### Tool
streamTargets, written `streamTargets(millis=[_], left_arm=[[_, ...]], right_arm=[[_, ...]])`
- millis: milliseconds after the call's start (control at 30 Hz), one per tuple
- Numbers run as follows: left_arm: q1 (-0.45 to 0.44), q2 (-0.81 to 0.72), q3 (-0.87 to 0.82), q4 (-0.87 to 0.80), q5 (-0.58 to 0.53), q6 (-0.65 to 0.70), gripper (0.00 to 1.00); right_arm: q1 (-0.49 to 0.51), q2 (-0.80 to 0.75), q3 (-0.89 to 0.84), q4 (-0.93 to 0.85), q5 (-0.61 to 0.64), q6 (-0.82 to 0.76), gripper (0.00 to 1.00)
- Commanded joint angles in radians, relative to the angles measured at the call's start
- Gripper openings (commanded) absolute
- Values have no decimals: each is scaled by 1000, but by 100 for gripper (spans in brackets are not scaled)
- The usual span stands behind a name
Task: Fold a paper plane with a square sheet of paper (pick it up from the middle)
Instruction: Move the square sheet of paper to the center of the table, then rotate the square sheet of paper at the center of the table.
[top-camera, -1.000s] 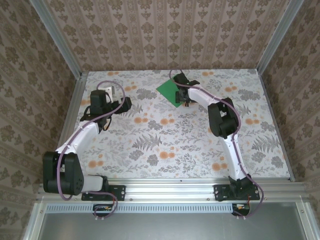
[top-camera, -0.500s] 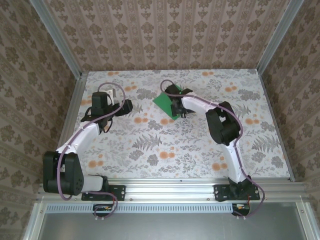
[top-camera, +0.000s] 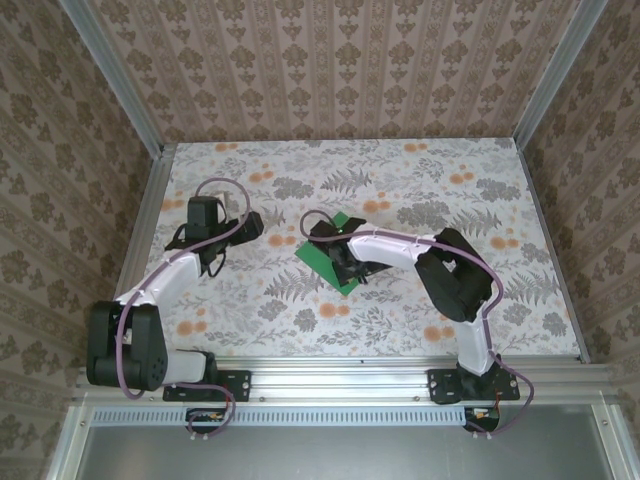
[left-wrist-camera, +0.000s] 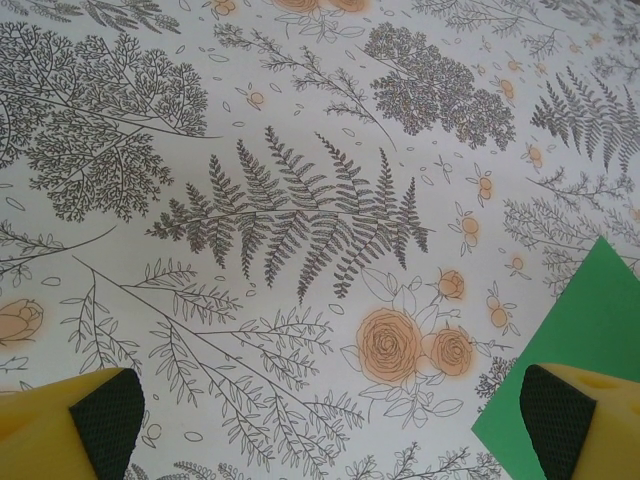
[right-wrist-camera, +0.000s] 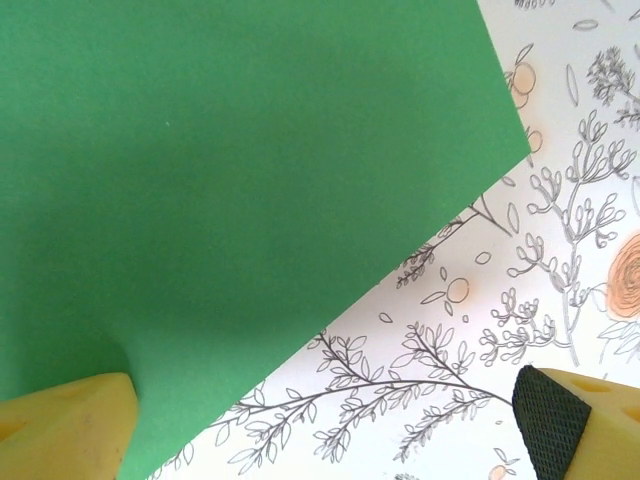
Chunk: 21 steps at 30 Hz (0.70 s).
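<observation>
The square sheet of paper (top-camera: 320, 266) is bright green and lies flat near the middle of the floral table. My right gripper (top-camera: 343, 256) is down on it from above, jaws wide open. In the right wrist view the sheet (right-wrist-camera: 230, 180) covers the upper left, one yellow finger (right-wrist-camera: 70, 425) rests on its edge, and the other finger (right-wrist-camera: 570, 420) is over bare tabletop. My left gripper (top-camera: 248, 228) hovers open to the left of the sheet with nothing between its jaws. A corner of the sheet (left-wrist-camera: 590, 340) lies beside its right finger (left-wrist-camera: 565, 425).
The floral tabletop (top-camera: 400, 300) is bounded by metal rails, with a frame bar (top-camera: 330, 375) along the near edge by the arm bases. Patterned walls rise behind and at both sides. Open tabletop lies to the right and at the back.
The right gripper has swept from the back of the table toward the middle and left, and the green sheet has slid along with it. The left gripper has shifted slightly nearer.
</observation>
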Motion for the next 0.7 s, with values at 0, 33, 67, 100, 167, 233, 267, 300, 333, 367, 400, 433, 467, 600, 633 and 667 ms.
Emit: streamTargets(millis=[0,33,67,100,167,233,267,300,333,367,400,433,467,600,633,667], left_arm=[[-8,-36,-24,-12,-2,-35,100],[-8,-39,-30,-12,-4,-41,100],[-8,-42,-39,-10,-5,-46,100],[-9,-45,-43,-12,-6,-49,100],[-9,-50,-50,-17,-10,-54,100],[-8,-56,-55,-21,-18,-55,100],[-9,-58,-55,-26,-22,-54,100],[-9,-60,-55,-30,-24,-52,100],[-9,-62,-55,-33,-25,-51,100],[-9,-64,-57,-35,-27,-49,100],[-9,-64,-57,-35,-27,-49,100],[-9,-64,-56,-37,-26,-49,100],[-9,-64,-55,-36,-25,-49,100],[-9,-65,-52,-37,-20,-51,100],[-9,-63,-51,-37,-19,-51,100],[-9,-63,-51,-38,-18,-49,100]], right_arm=[[-53,-73,81,-9,-61,-74,100],[-73,-79,85,31,-100,-94,100],[-99,-78,88,75,-150,-115,100],[-115,-70,97,103,-186,-133,99],[-147,-31,138,151,-250,-200,97],[-164,37,203,151,-246,-243,94],[-174,76,252,133,-238,-252,93],[-182,110,291,118,-228,-255,92],[-190,144,325,113,-210,-258,91],[-198,174,361,102,-183,-254,89],[-202,204,395,85,-164,-248,88],[-208,231,427,71,-145,-243,88],[-214,253,454,65,-124,-235,88],[-237,328,527,18,-84,-211,87],[-240,339,534,8,-78,-210,88],[-246,348,535,-5,-64,-205,88]])
